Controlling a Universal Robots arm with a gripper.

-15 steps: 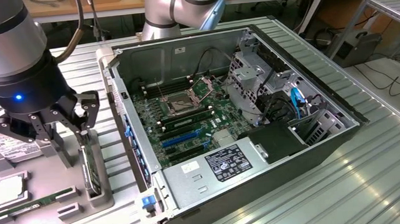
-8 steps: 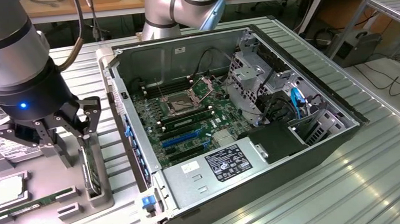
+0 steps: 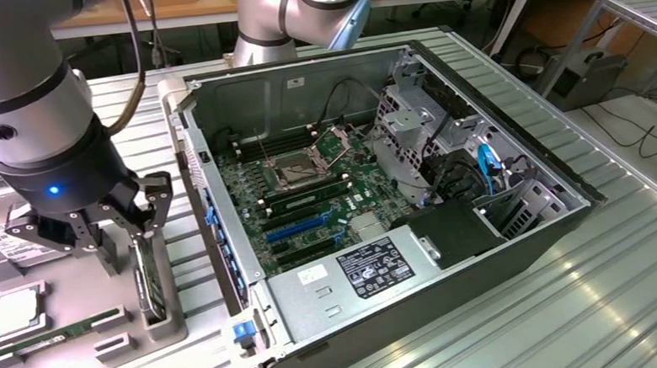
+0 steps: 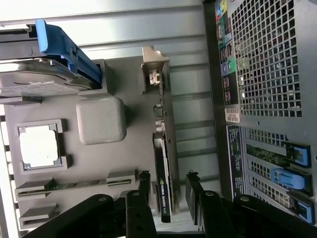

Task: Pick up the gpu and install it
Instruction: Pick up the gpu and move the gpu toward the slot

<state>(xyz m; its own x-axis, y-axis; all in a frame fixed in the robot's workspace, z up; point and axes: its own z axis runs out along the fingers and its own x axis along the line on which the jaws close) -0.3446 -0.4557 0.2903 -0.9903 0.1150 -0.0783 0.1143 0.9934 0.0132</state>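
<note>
Straddling the edge-standing gpu in the grey tray with the gripper, spread open, clasping nothing, clearing both its faces.

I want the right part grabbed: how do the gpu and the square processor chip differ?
The gpu stands on edge; the processor chip lies flat. The gpu is long, green and black; the chip is square and silver. The open gripper straddles the gpu, away from the chip. Both sit in the grey tray.
</note>
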